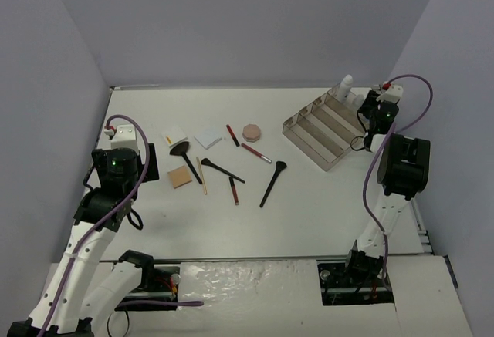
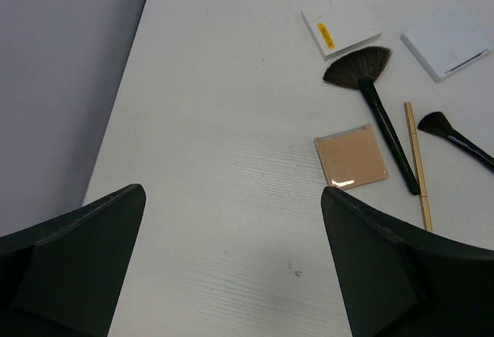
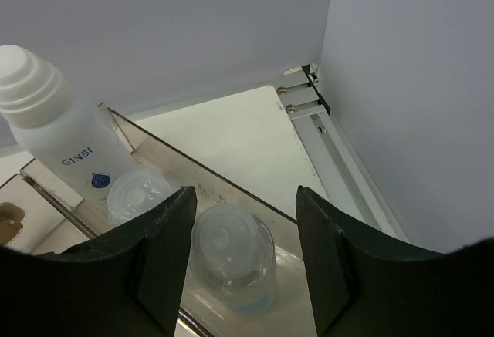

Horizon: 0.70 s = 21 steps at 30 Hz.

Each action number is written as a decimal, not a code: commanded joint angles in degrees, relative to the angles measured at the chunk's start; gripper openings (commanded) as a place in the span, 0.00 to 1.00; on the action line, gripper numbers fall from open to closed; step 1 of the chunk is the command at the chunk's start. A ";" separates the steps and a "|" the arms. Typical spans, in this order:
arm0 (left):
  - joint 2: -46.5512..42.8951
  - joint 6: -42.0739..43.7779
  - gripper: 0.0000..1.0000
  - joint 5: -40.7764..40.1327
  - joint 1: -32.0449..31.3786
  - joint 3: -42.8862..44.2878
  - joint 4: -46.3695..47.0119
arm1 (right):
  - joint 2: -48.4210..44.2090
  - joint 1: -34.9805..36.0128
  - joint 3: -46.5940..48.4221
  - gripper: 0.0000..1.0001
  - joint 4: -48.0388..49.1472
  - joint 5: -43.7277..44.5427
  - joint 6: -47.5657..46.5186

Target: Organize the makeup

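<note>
Left jaws: spread wide, nothing between them, hanging over bare desk (image 2: 231, 82) on the left side. Just right of them lies the tan pad (image 2: 351, 157). The fan brush (image 2: 370, 90) has its handle running along the pad's right edge, and the wooden pencil (image 2: 419, 167) lies beside that handle. Farther off we note the white pad (image 2: 340, 32) with a yellow label and the pale-blue pad (image 2: 448, 42). An angled brush (image 2: 455, 136) lies right of the pencil.

Mid-desk: pink compact (image 1: 252, 132), a red pencil (image 1: 232, 135) just left of it, a second red pencil (image 1: 255, 153) just on its near side, and a long black brush (image 1: 273, 183) nearer still.

Right jaws: over the far end of the smoky tray (image 1: 320, 133), at the far right. They are parted, straddling a small clear bottle (image 3: 231, 260) standing in the tray. A gap shows on its right; we cannot tell whether the left finger touches it. A second small bottle (image 3: 135, 194) stands just left, and the tall white-capped bottle (image 3: 46, 113) stands upright beyond that.
</note>
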 commanded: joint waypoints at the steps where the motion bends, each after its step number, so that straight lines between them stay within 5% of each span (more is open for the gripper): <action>1: -0.89 -0.22 0.97 -0.06 0.33 0.85 3.17 | -5.02 0.10 1.39 0.62 2.52 -2.06 -1.45; 11: -2.56 -0.20 0.97 0.69 0.33 0.67 3.25 | -19.29 1.26 -0.76 0.81 -5.20 -0.82 -2.20; 21: -2.79 -0.55 0.97 2.49 0.33 0.36 3.17 | -39.00 16.60 -0.44 0.89 -38.00 12.38 5.20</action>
